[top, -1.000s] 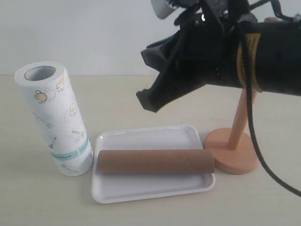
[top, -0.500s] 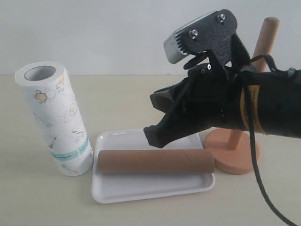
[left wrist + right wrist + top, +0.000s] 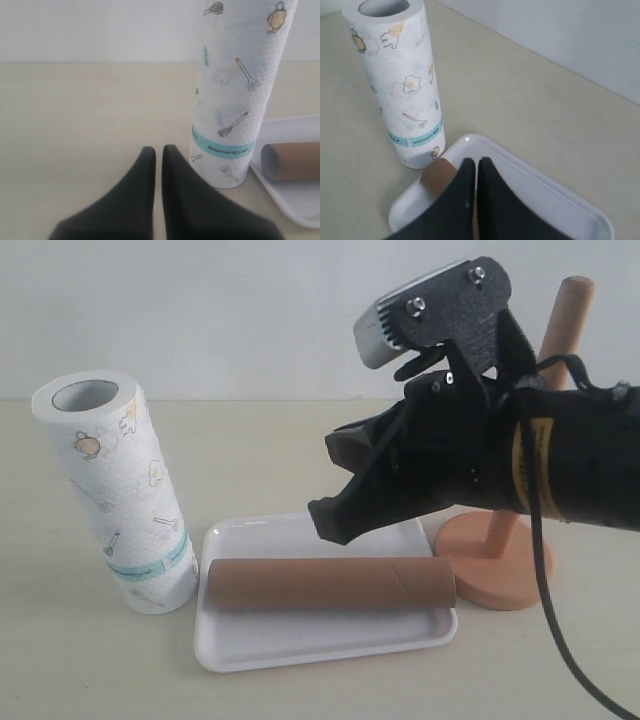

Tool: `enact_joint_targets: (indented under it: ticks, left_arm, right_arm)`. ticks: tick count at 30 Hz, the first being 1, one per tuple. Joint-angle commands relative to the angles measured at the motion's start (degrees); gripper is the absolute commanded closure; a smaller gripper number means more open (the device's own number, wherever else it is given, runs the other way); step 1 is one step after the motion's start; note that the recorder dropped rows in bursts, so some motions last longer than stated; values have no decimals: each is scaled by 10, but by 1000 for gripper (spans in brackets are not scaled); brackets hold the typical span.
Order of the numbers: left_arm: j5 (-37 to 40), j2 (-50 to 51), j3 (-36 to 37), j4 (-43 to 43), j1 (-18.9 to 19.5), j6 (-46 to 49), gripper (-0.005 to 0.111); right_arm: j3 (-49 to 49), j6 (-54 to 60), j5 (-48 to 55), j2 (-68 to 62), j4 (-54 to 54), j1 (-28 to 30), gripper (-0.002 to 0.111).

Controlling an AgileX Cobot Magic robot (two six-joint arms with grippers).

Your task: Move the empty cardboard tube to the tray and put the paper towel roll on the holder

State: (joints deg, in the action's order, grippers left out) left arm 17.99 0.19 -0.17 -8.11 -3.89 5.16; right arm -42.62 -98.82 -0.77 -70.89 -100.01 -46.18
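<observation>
The brown cardboard tube (image 3: 330, 583) lies lengthwise in the white tray (image 3: 300, 640). Just left of the tray, the printed paper towel roll (image 3: 115, 490) stands on the table, leaning slightly. At the right is the wooden holder (image 3: 560, 330), its rod bare above the disc base (image 3: 495, 565). My right gripper (image 3: 335, 520) hangs shut and empty above the tray's far side, over the tube. The right wrist view shows its gripper (image 3: 476, 161) shut above the tube (image 3: 437, 176) and tray (image 3: 545, 190). My left gripper (image 3: 155, 150) is shut and empty, well above the table, short of the roll (image 3: 240, 90).
The right arm's black body crosses in front of the holder's rod in the exterior view. A pale wall runs behind the beige table. In the left wrist view, the tube's open end (image 3: 295, 160) and the tray's corner (image 3: 300, 197) lie to the right of the roll.
The right arm has come down from high in front of the holder's top, bringing its shut gripper lower but still well above the tray. Roll, tube and tray have not moved.
</observation>
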Motion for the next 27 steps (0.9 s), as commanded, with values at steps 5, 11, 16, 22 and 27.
enact_joint_targets:
  ticks: [5,11,16,22,27]
  left_arm:
    - [-2,-2,2,-3,3,1,103]
    - [-2,-2,2,-3,3,1,103]
    - [-2,-2,2,-3,3,1,103]
    - [-2,-2,2,-3,3,1,103]
    - [-2,-2,2,-3,3,1,103]
  right_arm:
    - [11,-22,-8,32,1,3,107]
    - [106,-97,-6,126,1,4,107]
    - [210,-149,-16,252,1,50,107]
    - [305,-182,-58,386,1,155,107]
    - [374,-182,-95,524,1,244,107]
